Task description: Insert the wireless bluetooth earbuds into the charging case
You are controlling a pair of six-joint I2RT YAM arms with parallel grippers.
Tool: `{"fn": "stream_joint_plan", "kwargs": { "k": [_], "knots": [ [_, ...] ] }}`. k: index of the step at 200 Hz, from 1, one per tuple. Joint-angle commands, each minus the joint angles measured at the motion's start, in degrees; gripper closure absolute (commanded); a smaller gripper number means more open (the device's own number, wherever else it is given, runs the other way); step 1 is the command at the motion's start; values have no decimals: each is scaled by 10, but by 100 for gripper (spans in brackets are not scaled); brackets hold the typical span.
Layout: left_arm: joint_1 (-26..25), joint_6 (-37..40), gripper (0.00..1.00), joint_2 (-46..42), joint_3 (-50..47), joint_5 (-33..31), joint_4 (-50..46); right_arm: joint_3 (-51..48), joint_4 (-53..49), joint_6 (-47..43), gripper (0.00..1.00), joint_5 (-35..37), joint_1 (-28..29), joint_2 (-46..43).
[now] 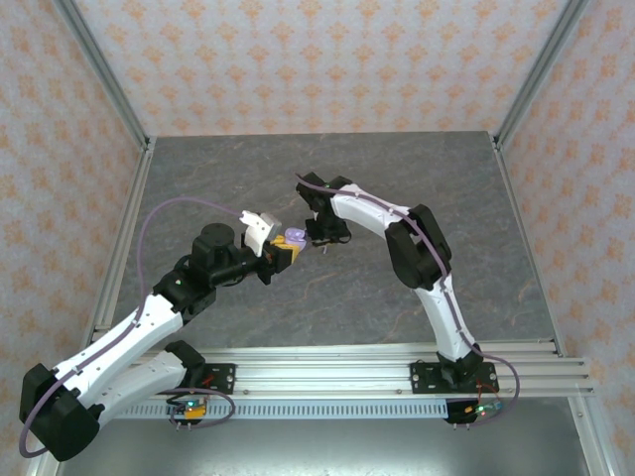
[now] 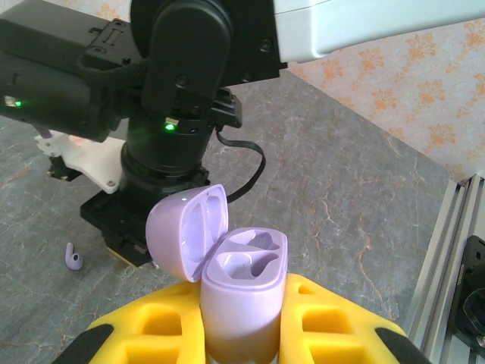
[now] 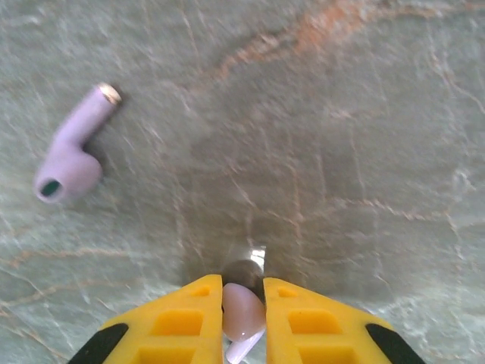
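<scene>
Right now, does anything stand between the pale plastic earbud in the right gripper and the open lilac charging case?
Nothing visible. The pale plastic earbud sits pinched in the right gripper; the lilac charging case, in the left gripper, has its lid swung back and both wells bare.

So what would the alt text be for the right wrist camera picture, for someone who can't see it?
A yellow claw pinches a small pale earbud over a grey marbled table. A second, lilac earbud lies loose on the table to the upper left, its stem pointing up and right.
</scene>
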Motion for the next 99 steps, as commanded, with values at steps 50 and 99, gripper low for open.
{"fn": "stream_joint_plan", "kwargs": {
  "k": [50, 99],
  "knots": [
    [-3, -4, 85, -9, 0, -10, -2, -67, -34, -112, 83, 3, -32, -50],
    [-3, -2, 85, -11, 2, -11, -12, -66, -21, -52, 64, 25, -32, -39]
  ]
}}
